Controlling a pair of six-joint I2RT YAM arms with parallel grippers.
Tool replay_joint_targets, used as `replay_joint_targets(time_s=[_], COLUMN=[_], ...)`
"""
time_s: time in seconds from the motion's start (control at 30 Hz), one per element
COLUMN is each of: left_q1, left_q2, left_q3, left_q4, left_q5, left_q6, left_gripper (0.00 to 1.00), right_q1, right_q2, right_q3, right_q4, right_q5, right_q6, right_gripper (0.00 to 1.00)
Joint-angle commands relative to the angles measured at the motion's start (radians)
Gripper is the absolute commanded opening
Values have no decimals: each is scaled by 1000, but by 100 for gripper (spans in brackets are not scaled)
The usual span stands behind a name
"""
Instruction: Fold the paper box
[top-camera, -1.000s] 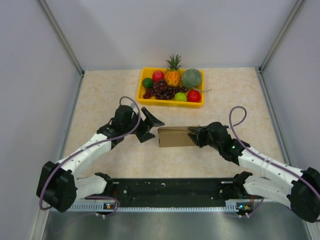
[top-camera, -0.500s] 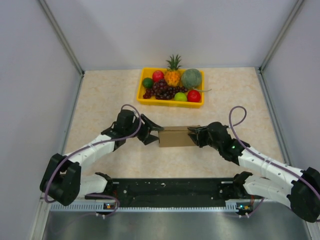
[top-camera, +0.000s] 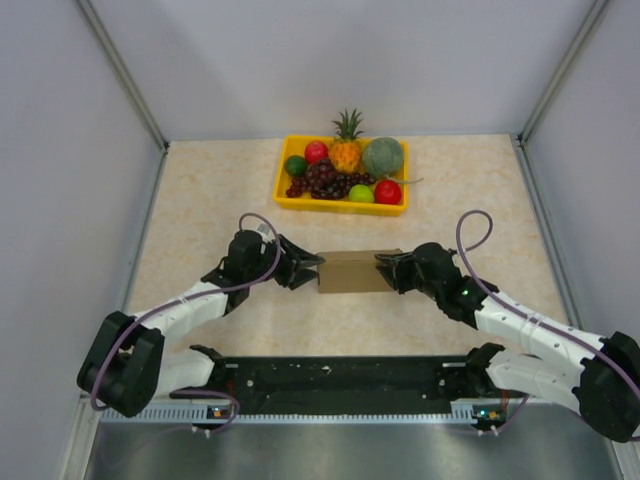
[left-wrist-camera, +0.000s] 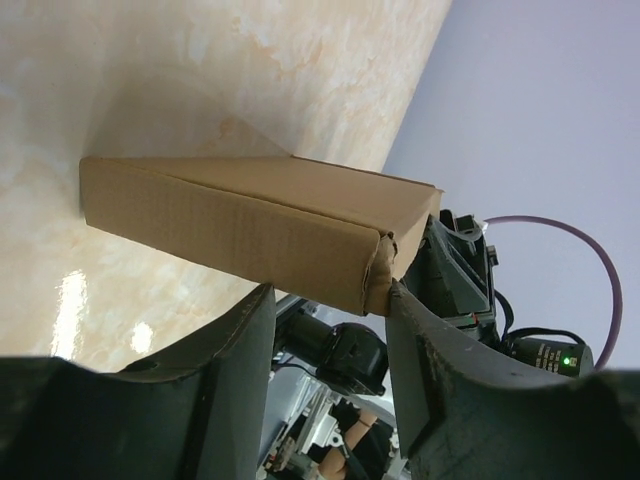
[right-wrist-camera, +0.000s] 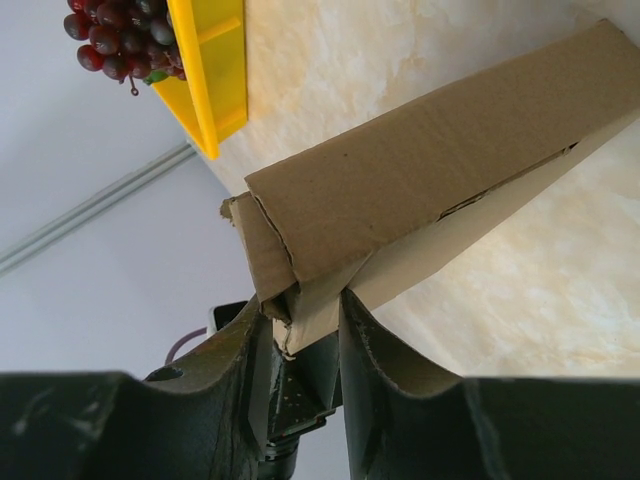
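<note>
The paper box (top-camera: 352, 272) is a small brown carton lying on the table between my two grippers. My right gripper (top-camera: 386, 268) is at the box's right end. In the right wrist view, that gripper (right-wrist-camera: 305, 300) is shut on a folded end flap of the box (right-wrist-camera: 420, 190). My left gripper (top-camera: 312, 268) is at the box's left end. In the left wrist view, the left gripper (left-wrist-camera: 328, 290) stands open, with the box (left-wrist-camera: 240, 220) just past its tips. One of its fingertips (left-wrist-camera: 400, 300) touches the box's torn corner.
A yellow tray (top-camera: 283, 183) of fruit stands behind the box at the back of the table, and its corner (right-wrist-camera: 215, 70) shows in the right wrist view. Grey walls close in both sides. The black base rail (top-camera: 340, 375) runs along the near edge.
My left gripper has stayed at the box's left end, and its jaws have narrowed a lot. The right gripper has kept its hold on the other end.
</note>
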Motion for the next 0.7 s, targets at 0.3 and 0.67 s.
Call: replay_joint_targets(time_s=[0.3, 0.67], left_q1=[-1, 11], left_q2=[-89, -89], left_q3=[50, 235], left_q4=[-131, -365], left_q5=[-15, -111], left_q6=[347, 716], left_gripper=[64, 47], right_q1=[-3, -2], right_q2=[45, 55], right_q3=[-62, -50], right_q4=[-213, -211], right_q5=[47, 47], right_q6=[-36, -51], right_gripper=[22, 22])
